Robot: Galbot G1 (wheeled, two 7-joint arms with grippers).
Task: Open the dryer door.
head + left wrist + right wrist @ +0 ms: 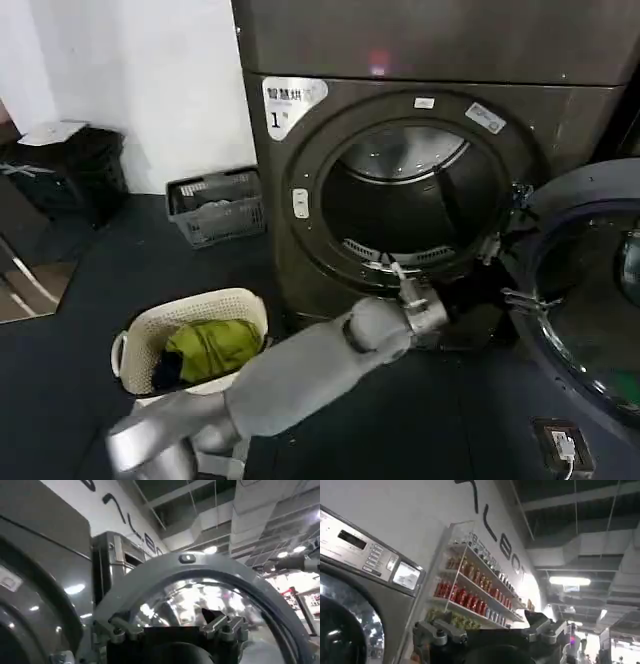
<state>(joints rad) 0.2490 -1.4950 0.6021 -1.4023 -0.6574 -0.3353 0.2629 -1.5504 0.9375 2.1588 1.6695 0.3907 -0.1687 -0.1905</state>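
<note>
A: What's nearest the dryer (300, 260)?
B: The left gripper (400, 282), below its round opening, fingers spread, grasping nothing.
A: The dryer door (590, 290)?
B: Swung wide to the opening's right, chrome-ringed glass, cut off by the frame.
A: Any writing?
B: A white sticker (291, 103) reading "1", upper left of the opening.
A: The right gripper (490, 630)?
B: Released, before red bottles (462, 596).

Smooth grey left arm (300, 375), rounded joints, silver metal wrist.

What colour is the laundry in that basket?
Mostly yellow-green laundry in the cream basket; head view shows it best.
</note>
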